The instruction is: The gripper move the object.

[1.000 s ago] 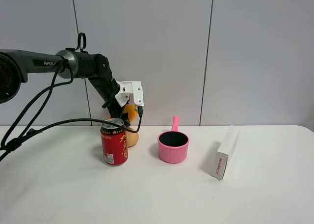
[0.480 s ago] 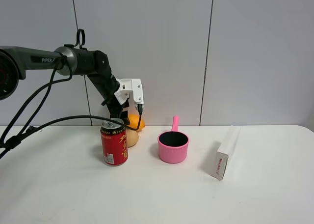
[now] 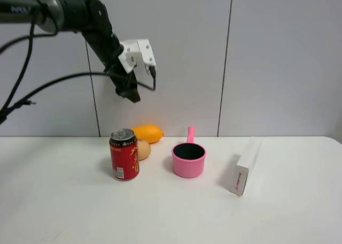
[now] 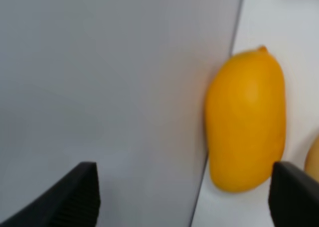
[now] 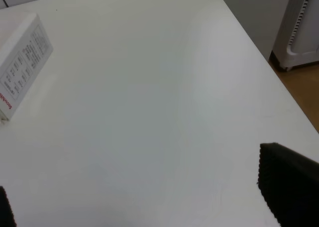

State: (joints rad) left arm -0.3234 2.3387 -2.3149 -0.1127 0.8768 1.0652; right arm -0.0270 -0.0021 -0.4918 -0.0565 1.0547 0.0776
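Since half a second ago my left arm [image 3: 88, 24] has climbed from just above the red can [image 3: 124, 154] to high up the wall, leaving the mango [image 3: 148, 132] on the counter [image 3: 80, 212] below. In the left wrist view the left jaws are spread wide with nothing between them. Their two dark tips sit at opposite sides of the picture, looking down on the mango [image 4: 246, 120]. The mango lies on its side right against the back wall, just behind the red can and a small tan egg [image 3: 143, 149]. Further right stand a pink pot [image 3: 188, 159] and a white box [image 3: 243, 172]. The right jaws are also apart and empty, over bare counter near the white box. I judge this to be the retreat after setting the mango down. If it must move again, I would need to drop straight back down and close across its narrow width, with little room for a tip between fruit and wall.
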